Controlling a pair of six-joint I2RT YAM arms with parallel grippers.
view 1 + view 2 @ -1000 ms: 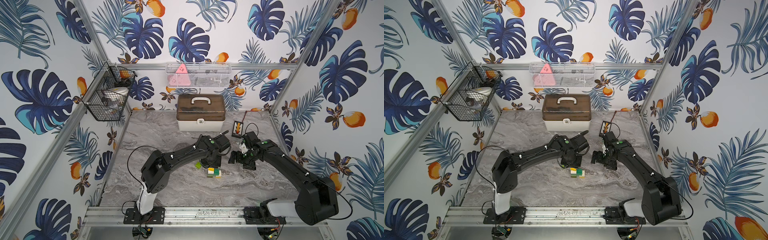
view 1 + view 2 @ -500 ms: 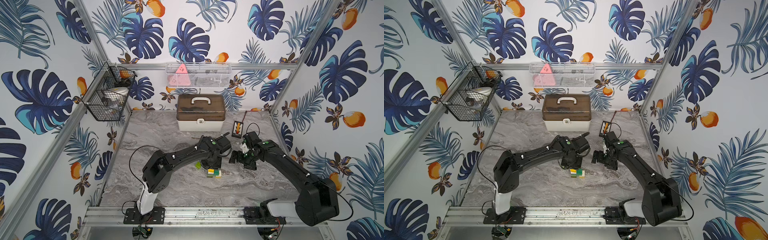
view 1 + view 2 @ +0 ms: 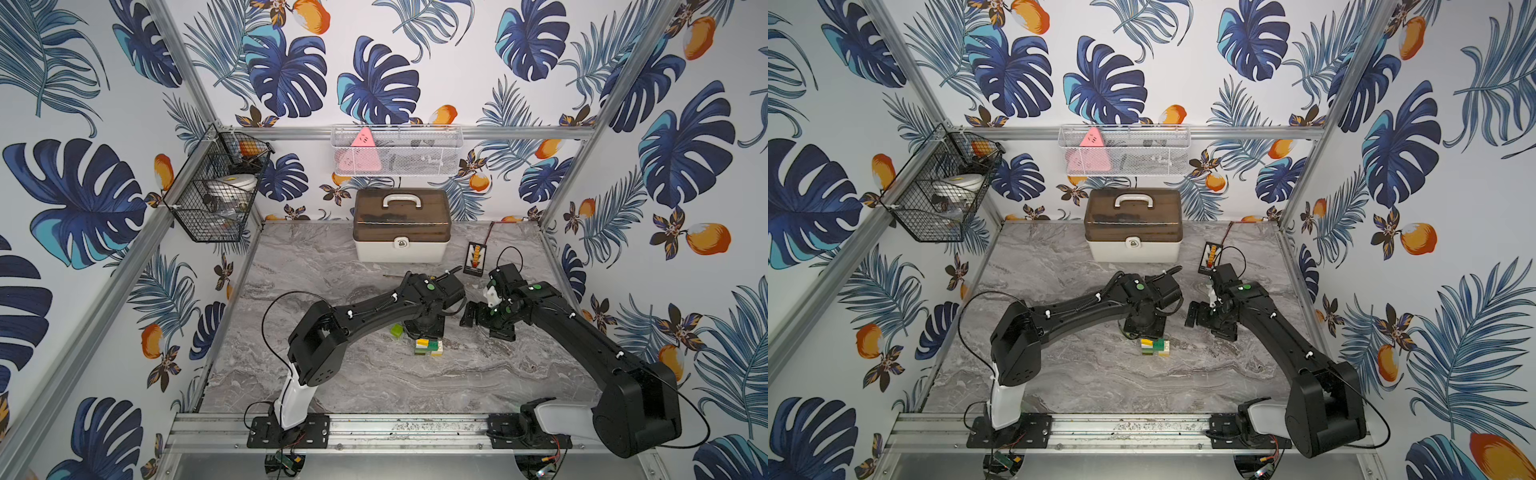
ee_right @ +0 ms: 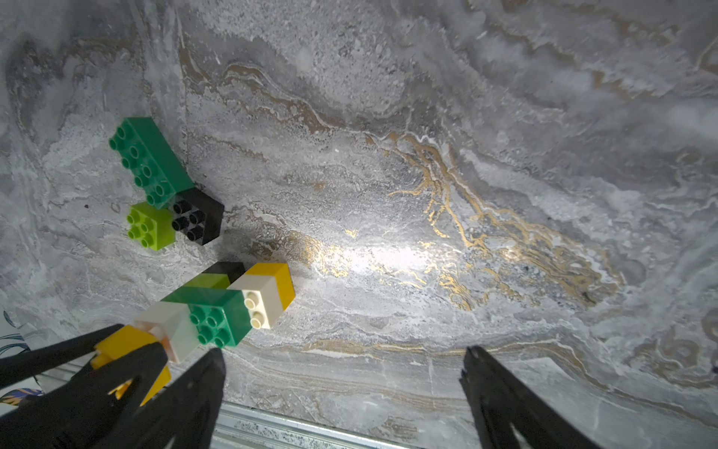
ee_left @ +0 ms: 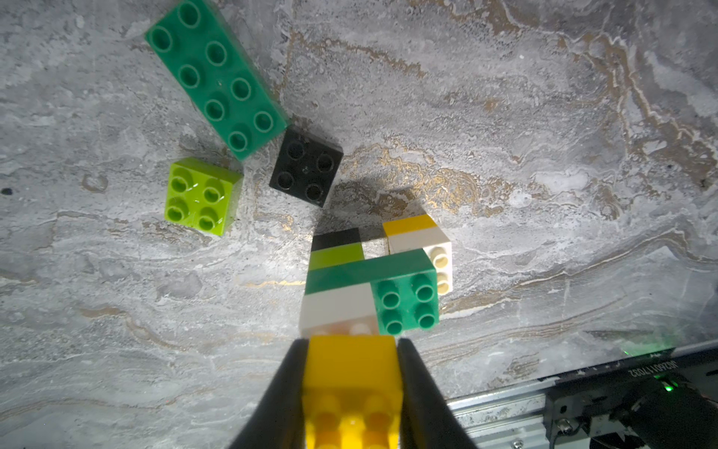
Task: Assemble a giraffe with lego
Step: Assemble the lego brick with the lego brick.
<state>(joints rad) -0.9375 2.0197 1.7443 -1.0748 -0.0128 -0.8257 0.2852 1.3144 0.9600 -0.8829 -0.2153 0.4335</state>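
The giraffe (image 3: pixel 428 347) (image 3: pixel 1154 347) stands upright on the marble table, a joined run of white, dark green, lime and black bricks with a yellow-and-white pair beside it (image 5: pixel 365 280) (image 4: pixel 217 307). My left gripper (image 5: pixel 351 346) is shut on a yellow brick (image 5: pixel 351 373) that sits against the white end of the giraffe. My right gripper (image 4: pixel 342 355) (image 3: pixel 484 328) stands open over bare table right beside it, holding nothing. Loose lego lies near: a long dark green brick (image 5: pixel 215 77), a black square (image 5: pixel 307 167) and a lime square (image 5: pixel 200 196) (image 3: pixel 396 330).
A brown-lidded toolbox (image 3: pixel 401 226) stands at the back, and a small black card (image 3: pixel 476 259) lies to its right. A wire basket (image 3: pixel 220 187) and a white mesh basket (image 3: pixel 397 151) hang on the walls. The metal rail (image 3: pixel 374 428) runs along the front edge.
Both arms have crept very slightly to the right. The left gripper still holds the yellow brick and the right one stays open.
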